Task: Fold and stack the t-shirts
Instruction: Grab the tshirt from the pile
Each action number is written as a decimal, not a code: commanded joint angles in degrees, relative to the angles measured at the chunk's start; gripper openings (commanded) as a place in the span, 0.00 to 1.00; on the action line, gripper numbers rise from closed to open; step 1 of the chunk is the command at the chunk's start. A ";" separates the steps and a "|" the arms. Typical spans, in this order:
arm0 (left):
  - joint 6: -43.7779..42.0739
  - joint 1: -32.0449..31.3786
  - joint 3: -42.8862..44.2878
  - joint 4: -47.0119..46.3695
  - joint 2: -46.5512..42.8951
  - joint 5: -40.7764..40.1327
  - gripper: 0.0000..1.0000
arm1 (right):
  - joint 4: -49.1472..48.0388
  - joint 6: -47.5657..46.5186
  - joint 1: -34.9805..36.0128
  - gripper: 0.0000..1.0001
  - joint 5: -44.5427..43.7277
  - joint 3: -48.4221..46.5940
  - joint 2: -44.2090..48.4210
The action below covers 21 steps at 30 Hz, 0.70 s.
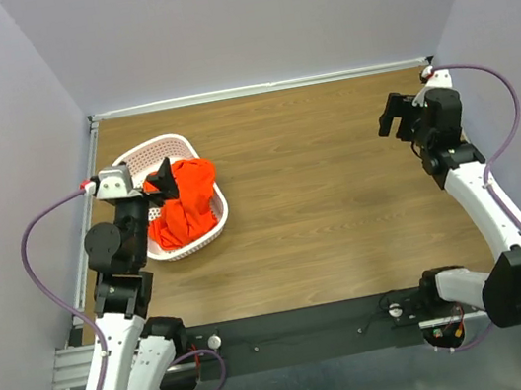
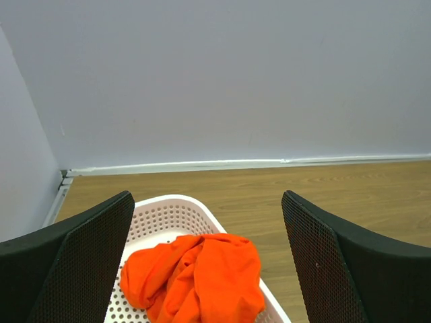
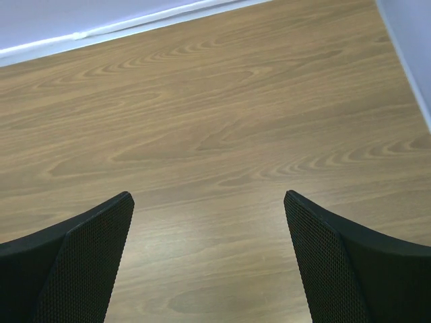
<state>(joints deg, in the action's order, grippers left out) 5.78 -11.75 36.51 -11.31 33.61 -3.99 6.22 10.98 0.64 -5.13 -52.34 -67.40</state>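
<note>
A bright orange-red t-shirt [image 1: 185, 206] lies crumpled in a white perforated basket [image 1: 168, 146] at the table's left. It also shows in the left wrist view [image 2: 202, 276], bunched against the basket's right rim. My left gripper [image 1: 164, 178] is open and empty, hovering above the basket's left part, with the shirt below and between its fingers [image 2: 87, 262]. My right gripper [image 1: 394, 117] is open and empty, held above bare wood at the far right. In the right wrist view its fingers [image 3: 337, 269] frame only the tabletop. No neck label shows.
The wooden tabletop [image 1: 332, 203] stretches between basket and right arm. Grey walls enclose the back and both sides. A black rail [image 1: 294, 334] with the arm bases runs along the near edge. The basket rim [image 2: 175, 200] is well below my left gripper.
</note>
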 commanded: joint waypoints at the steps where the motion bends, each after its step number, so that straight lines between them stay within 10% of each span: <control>1: 0.10 -0.12 0.66 -0.91 1.72 1.26 0.98 | 0.90 -2.00 -0.29 1.00 9.28 -0.75 2.97; 6: 3.97 -0.21 3.04 3.13 8.56 3.63 0.98 | 1.43 -22.99 -0.03 1.00 47.08 6.87 8.67; 21: 18.56 -0.21 8.49 24.23 22.98 1.09 0.96 | 13.47 -25.40 -0.12 1.00 40.54 1.71 2.09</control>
<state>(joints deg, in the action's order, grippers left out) 20.32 -11.75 43.55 7.49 53.36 0.34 14.98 -12.12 0.69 32.25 -49.19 -66.41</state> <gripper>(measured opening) 0.961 0.998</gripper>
